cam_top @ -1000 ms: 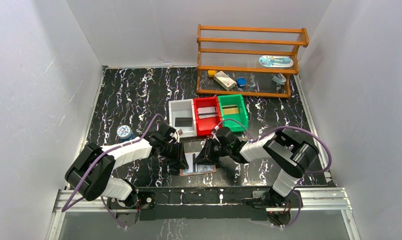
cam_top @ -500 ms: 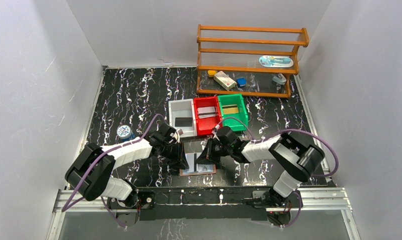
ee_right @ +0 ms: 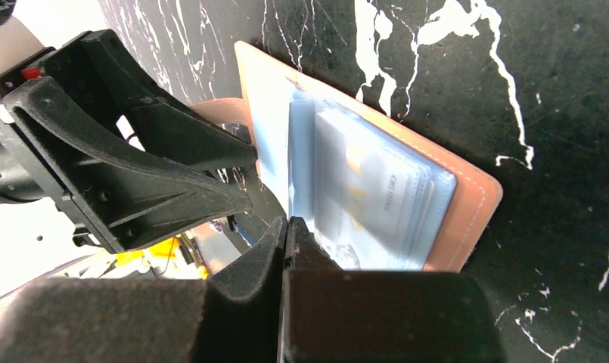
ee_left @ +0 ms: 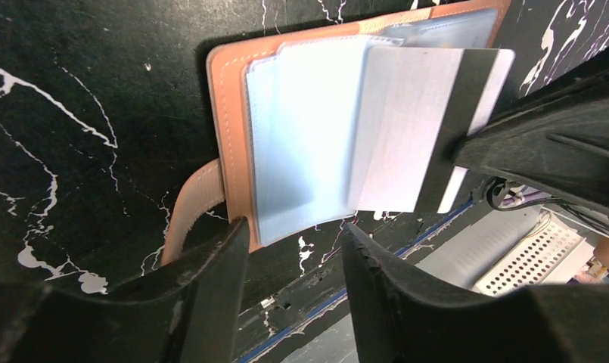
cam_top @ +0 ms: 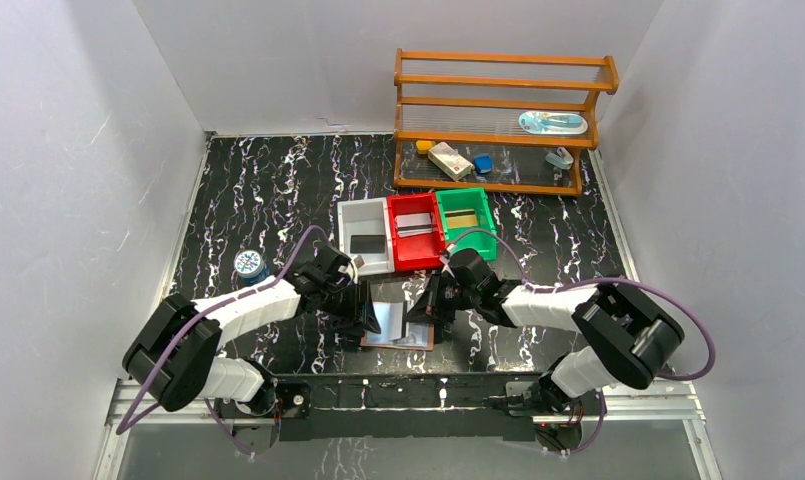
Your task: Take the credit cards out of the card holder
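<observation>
One wallet lies open on the tabletop, directly under both hands. One card, white with a black stripe, stands partly out of its blue pocket. The right hand is clamped on that card's outer edge, fingers pressed together. The left hand is spread, its two fingers apart over the wallet's edge, with the strap just beside one fingertip. More cards sit in the pockets ahead of the right hand; their number cannot be told. Three bins stand in a row beyond the hands: a white bin, a red bin and a green bin. Compared with one second ago, the right hand has drawn away from the left hand and its elbow has swung outward. The wallet has not moved.
</observation>
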Controlling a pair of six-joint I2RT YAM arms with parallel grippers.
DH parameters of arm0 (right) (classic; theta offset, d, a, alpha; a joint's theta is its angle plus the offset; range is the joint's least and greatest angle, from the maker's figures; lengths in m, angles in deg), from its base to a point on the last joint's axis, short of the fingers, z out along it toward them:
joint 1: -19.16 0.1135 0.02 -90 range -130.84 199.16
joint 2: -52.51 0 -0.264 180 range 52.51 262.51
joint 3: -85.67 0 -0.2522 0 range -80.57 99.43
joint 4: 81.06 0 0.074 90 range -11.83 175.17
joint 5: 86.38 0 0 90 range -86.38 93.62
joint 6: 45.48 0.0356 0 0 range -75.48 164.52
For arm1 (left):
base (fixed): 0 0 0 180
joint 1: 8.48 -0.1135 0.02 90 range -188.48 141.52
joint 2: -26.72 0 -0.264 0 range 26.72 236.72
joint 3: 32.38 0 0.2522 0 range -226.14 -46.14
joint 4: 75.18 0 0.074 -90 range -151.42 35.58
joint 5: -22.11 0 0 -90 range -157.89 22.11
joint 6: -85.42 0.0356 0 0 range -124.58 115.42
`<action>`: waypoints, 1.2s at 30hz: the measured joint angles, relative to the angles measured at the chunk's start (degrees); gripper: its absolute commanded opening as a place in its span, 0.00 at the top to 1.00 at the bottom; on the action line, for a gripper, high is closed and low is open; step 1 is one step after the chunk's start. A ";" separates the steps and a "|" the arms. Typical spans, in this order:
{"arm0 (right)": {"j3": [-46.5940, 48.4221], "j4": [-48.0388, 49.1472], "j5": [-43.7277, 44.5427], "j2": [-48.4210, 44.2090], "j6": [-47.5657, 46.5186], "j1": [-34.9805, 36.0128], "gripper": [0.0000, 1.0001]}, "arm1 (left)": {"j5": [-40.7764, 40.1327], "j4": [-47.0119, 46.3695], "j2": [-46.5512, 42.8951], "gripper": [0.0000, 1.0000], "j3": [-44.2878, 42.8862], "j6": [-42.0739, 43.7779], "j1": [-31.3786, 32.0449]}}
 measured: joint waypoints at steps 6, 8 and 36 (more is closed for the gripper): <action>-0.13 -0.68 -0.02 -2.27 0.28 -0.70 0.95 | -0.22 0.39 -0.35 0.44 -1.49 -0.70 0.00; -0.13 -0.72 -0.04 -2.25 0.50 -0.70 0.94 | -0.22 0.00 -0.87 0.44 -2.01 -1.20 0.00; -0.11 -0.55 -0.37 2.36 1.66 -0.72 0.91 | -2.73 -4.68 -6.25 0.49 -6.58 -3.98 0.00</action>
